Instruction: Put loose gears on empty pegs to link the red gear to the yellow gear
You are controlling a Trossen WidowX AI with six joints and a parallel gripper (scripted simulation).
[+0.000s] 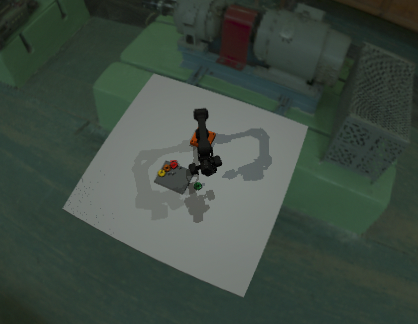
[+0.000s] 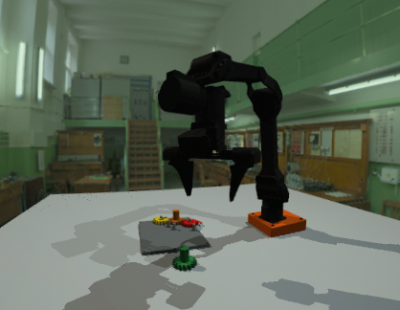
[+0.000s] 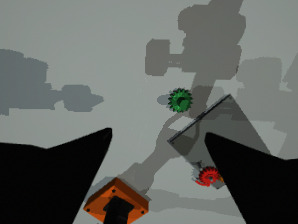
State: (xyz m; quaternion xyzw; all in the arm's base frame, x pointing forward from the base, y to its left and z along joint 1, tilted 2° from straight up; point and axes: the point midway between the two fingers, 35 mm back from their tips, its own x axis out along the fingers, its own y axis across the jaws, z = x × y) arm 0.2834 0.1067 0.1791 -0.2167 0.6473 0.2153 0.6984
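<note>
The grey board (image 1: 174,182) (image 2: 158,241) (image 3: 230,120) lies on the table. The red gear (image 1: 174,164) (image 2: 189,223) (image 3: 209,176) and the yellow gear (image 1: 161,173) (image 2: 161,220) are on it near one edge. An orange gear with an upright handle (image 1: 167,168) (image 2: 175,216) is between them. Short pegs stand bare beside them. A green gear (image 1: 198,186) (image 2: 185,260) (image 3: 180,100) stands on the table just off the board, handle up. My gripper (image 2: 210,197) (image 3: 158,134) is open and empty, high above the table, beside the board's side; the fingers hide part of the board in the wrist view.
The orange arm base (image 1: 203,139) (image 2: 277,223) (image 3: 116,200) is on the table behind the gripper. The white table (image 1: 233,225) carries broad arm shadows. A small red arrow beside the red gear is only partly clear.
</note>
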